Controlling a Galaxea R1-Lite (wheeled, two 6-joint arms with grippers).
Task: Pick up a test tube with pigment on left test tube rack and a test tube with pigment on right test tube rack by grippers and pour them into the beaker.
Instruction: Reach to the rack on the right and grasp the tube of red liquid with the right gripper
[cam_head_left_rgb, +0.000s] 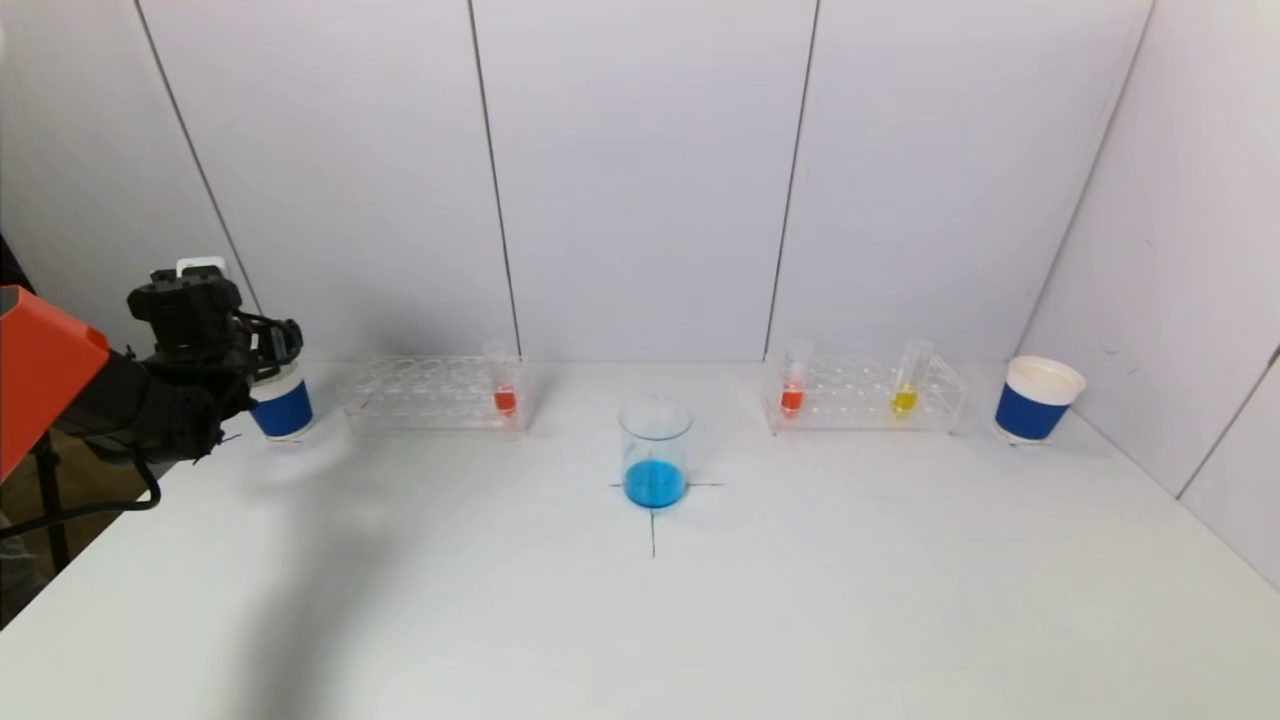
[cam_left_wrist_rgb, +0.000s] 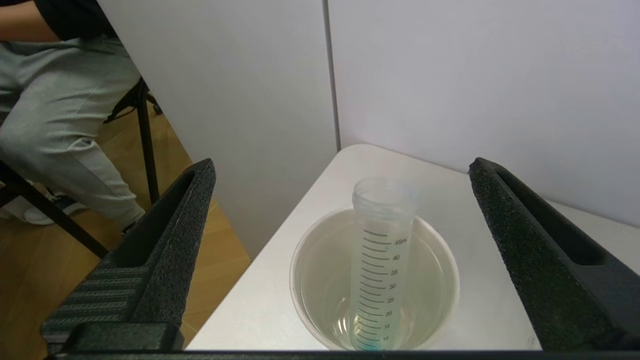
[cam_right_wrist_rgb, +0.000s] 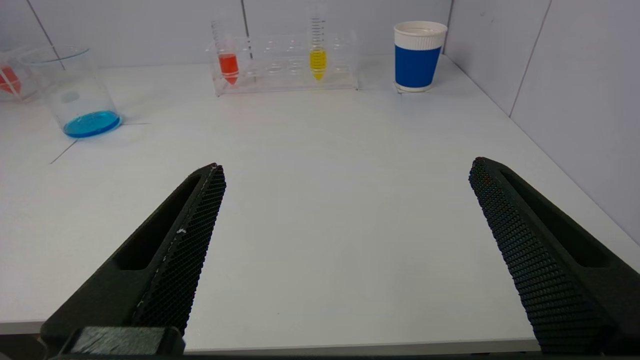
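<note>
At the far left corner of the table (cam_head_left_rgb: 640, 620), my left gripper (cam_left_wrist_rgb: 340, 260) hangs above the left cup (cam_head_left_rgb: 283, 408), jaws spread wide and holding nothing. In the wrist view an almost empty graduated tube (cam_left_wrist_rgb: 381, 265) stands tilted inside that cup, a trace of blue at its tip, untouched by either finger.

Just right of the cup sits the left rack (cam_head_left_rgb: 430, 393), with one red tube (cam_head_left_rgb: 504, 385) upright at its right end. Near the middle of the table, on the crossed lines, the beaker (cam_head_left_rgb: 655, 452) holds a shallow layer of blue liquid.

Further right is the right rack (cam_head_left_rgb: 862, 394), carrying a second red tube (cam_head_left_rgb: 793, 385) at its left end and a yellow tube (cam_head_left_rgb: 908, 380) toward its right. The right cup (cam_head_left_rgb: 1037, 399) stands just beyond it.

My right gripper (cam_right_wrist_rgb: 345, 250) does not show in the head view; its own camera shows it high over the near edge of the table, jaws wide apart and empty, well apart from the right rack.
</note>
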